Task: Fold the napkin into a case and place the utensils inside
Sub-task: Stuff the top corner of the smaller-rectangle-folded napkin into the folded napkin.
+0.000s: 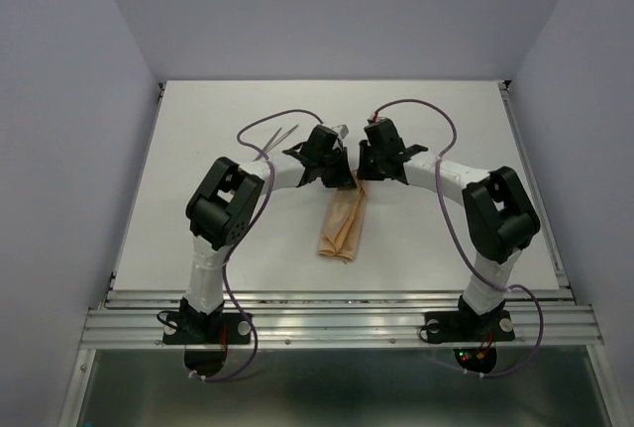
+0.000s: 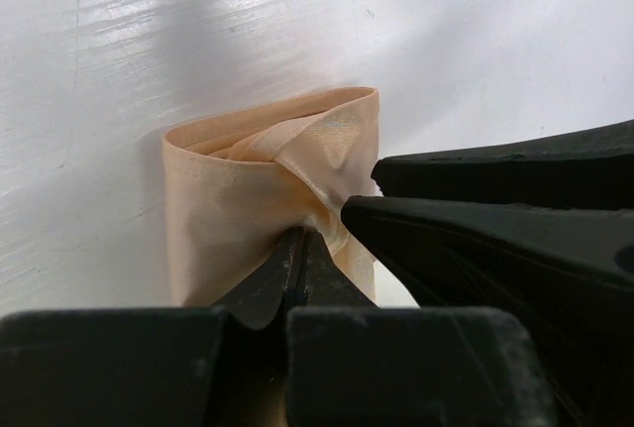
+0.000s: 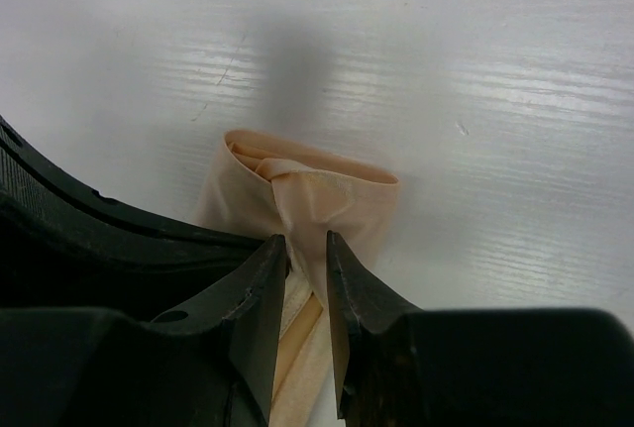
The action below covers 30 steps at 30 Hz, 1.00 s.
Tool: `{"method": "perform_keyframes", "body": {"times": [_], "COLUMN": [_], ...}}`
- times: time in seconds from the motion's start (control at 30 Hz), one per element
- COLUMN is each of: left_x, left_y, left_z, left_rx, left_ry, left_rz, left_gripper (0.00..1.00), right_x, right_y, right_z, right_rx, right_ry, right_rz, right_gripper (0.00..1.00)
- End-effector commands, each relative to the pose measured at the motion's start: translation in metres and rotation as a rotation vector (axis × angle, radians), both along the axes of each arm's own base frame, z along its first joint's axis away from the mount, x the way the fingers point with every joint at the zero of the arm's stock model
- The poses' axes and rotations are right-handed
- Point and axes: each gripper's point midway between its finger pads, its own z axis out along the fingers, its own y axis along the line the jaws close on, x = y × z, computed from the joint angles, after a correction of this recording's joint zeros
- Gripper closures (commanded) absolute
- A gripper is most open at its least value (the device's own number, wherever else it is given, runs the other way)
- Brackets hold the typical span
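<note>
Narrow peach-orange cloth pouch point(image 1: 344, 227) lies mid-table between the arms, its far mouth gaping. Soft, thin and light. The layers look likely to slip and sag, so best pinched by one lip at the mouth. Left gripper point(image 2: 300, 241) is clamped tight on a pucker there. Right gripper point(image 3: 307, 247) stands narrow, poised at a cloth ridge. Thin silver metal utensils point(image 1: 282, 137) lie beyond, apart.

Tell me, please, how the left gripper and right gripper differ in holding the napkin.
The left gripper pinches a thin fold of the napkin, jaws fully together; the right gripper holds nothing yet, jaws slightly apart. The left gripper reaches from the left, the right gripper from the right. Both are at its far end.
</note>
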Motion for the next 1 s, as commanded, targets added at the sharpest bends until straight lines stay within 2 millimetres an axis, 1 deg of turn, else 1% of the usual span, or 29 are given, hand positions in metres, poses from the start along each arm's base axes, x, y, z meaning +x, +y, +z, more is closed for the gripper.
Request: {"method": "perform_keyframes", "body": {"times": [0.0, 0.07, 0.1, 0.2, 0.3, 0.47, 0.53, 0.57, 0.6, 0.63, 0.67, 0.83, 0.97], "left_x": [0.011, 0.011, 0.011, 0.011, 0.011, 0.012, 0.012, 0.012, 0.012, 0.012, 0.012, 0.012, 0.013], "left_y": [-0.011, -0.012, -0.012, -0.012, -0.013, -0.015, -0.016, -0.015, -0.016, -0.016, -0.017, -0.017, -0.019], "left_z": [0.016, 0.016, 0.016, 0.015, 0.01, 0.009, 0.01, 0.01, 0.01, 0.011, 0.012, 0.009, 0.008], "left_rx": [-0.041, -0.044, -0.044, -0.044, -0.04, -0.049, -0.054, -0.055, -0.056, -0.059, -0.061, -0.063, -0.069], "left_ry": [-0.037, -0.035, -0.034, -0.032, -0.025, -0.019, -0.021, -0.02, -0.021, -0.02, -0.022, -0.017, -0.013], "left_rz": [-0.013, -0.017, -0.016, -0.017, -0.016, -0.016, -0.018, -0.017, -0.018, -0.018, -0.019, -0.022, -0.021], "left_gripper": [1.0, 1.0, 1.0, 1.0, 1.0, 1.0, 1.0, 1.0, 1.0, 1.0, 1.0, 1.0, 1.0], "right_x": [0.008, 0.01, 0.008, 0.008, 0.01, 0.009, 0.01, 0.01, 0.01, 0.011, 0.011, 0.012, 0.011], "right_y": [0.011, 0.009, 0.012, 0.011, 0.009, 0.009, 0.007, 0.007, 0.007, 0.007, 0.006, 0.006, 0.01], "right_z": [0.009, 0.007, 0.007, 0.003, 0.002, 0.0, 0.0, 0.001, 0.001, 0.001, 0.002, 0.008, 0.015], "right_rx": [-0.004, -0.018, -0.019, -0.028, -0.037, -0.06, -0.064, -0.066, -0.065, -0.064, -0.064, -0.057, -0.027], "right_ry": [-0.029, -0.027, -0.027, -0.022, -0.025, -0.028, -0.03, -0.031, -0.033, -0.034, -0.036, -0.048, -0.062], "right_rz": [0.025, 0.019, 0.027, 0.022, 0.014, 0.005, -0.002, -0.004, -0.006, -0.008, -0.011, -0.016, -0.008], "right_gripper": [0.71, 0.71, 0.71, 0.72, 0.72, 0.72, 0.75, 0.79, 0.88, 0.93, 0.99, 0.99, 0.99]}}
